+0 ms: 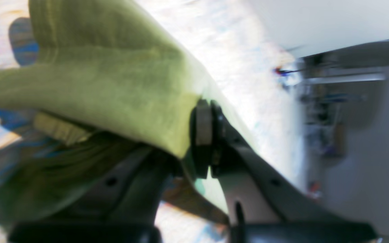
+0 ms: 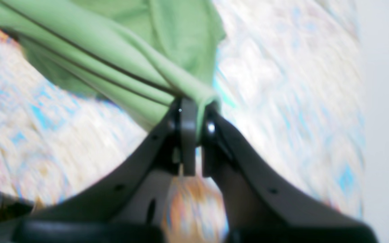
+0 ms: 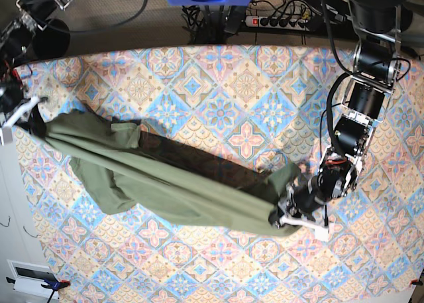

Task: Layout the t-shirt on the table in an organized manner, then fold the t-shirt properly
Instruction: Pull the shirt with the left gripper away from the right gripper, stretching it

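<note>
Across the table [image 3: 225, 111], a large surface under a cloth of diamond tiles with blue, pink and beige floral medallions: one garment, two grippers.

Item one: the t-shirt [image 3: 172, 183], plain olive-green cotton, soft and wrinkly, no print. It is stretched in a long sagging band over the table's middle, from the table's left edge toward its right side, bunched into lengthwise folds, with a loose flap hanging toward the near edge at the left.

Item two: the left gripper [image 1: 208, 135], dark, at the t-shirt's right end, jaws clamped narrow on a gathered fold of fabric.

Item three: the right gripper [image 2: 196, 125], dark, at the t-shirt's left end by the table's left edge, jaws pinched on a bunched corner.

Surroundings: beyond the table's far edge, a power strip [image 3: 281, 21] and tangled black cables [image 3: 205, 14] on a grey floor. Both wrist views are blurred.
</note>
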You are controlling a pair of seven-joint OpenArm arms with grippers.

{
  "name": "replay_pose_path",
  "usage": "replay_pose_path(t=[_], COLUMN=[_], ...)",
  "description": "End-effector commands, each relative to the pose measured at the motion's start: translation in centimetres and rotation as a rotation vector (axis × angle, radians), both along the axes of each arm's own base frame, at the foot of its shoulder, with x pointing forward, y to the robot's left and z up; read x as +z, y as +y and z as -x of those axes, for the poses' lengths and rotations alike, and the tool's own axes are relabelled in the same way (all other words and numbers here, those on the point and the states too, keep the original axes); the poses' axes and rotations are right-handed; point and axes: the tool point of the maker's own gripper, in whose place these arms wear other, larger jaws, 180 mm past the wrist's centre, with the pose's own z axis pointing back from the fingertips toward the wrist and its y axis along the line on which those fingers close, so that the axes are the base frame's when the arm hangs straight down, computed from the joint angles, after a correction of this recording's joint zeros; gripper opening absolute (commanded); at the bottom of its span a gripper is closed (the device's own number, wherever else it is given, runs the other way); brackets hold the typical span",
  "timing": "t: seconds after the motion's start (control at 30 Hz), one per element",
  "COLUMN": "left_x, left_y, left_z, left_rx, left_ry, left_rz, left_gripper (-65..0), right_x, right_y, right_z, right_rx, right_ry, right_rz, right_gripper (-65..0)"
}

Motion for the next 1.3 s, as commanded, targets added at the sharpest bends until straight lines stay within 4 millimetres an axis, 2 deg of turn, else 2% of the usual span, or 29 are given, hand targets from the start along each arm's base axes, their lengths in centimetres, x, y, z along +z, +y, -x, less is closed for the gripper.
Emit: replay_pose_path(t=[0.0,0.2,0.3,0.37,0.63,0.73,0.83,1.2,1.27], left_x=[1.2,-4.9,-7.1,-8.1,-10.0,-10.5,-11.9,-13.8,-14.0], left_y=[-0.1,1.0,1.1,2.1,6.2,6.1,6.3,9.0,9.1], left_z=[0.1,6.1,8.9,10.2,12.8,14.0,15.8,19.3,19.9], left_rx=[-0.034,-0.14,-0.204,-0.205,-0.126,-0.144,-0.14,-0.048,-0.054], left_ry=[-0.034,0.151,0.258,0.302,0.373,0.42,0.466,0.538,0.539], left_rz=[-0.016,-0.108,-0.125,-0.136,-0.142,-0.121,-0.113,-0.082,-0.074], left_gripper=[-60.7,-59.2,-54.7,-53.5,-51.8,-46.0,-41.6,-40.0,-35.8], right_x=[1.3,0.5,0.2,0.2,0.0,-0.2,-0.3,-0.4,-0.4], right_y=[-0.5,-0.5,-0.8,-0.8,-0.8,-0.8,-0.7,-0.7,-0.7], right_z=[-0.7,-0.8,-0.6,-0.5,-0.4,-0.2,-0.2,0.1,0.1], right_rx=[0.004,0.005,-0.002,-0.002,-0.002,-0.002,0.0,0.002,0.002], right_ry=[-0.035,-0.008,0.008,0.012,0.017,0.023,0.026,0.032,0.032], right_rz=[0.02,0.016,0.031,0.032,0.033,0.031,0.031,0.035,0.035], right_gripper=[-64.3,-64.3,-64.3,-64.3,-64.3,-64.3,-64.3,-64.3,-64.3])
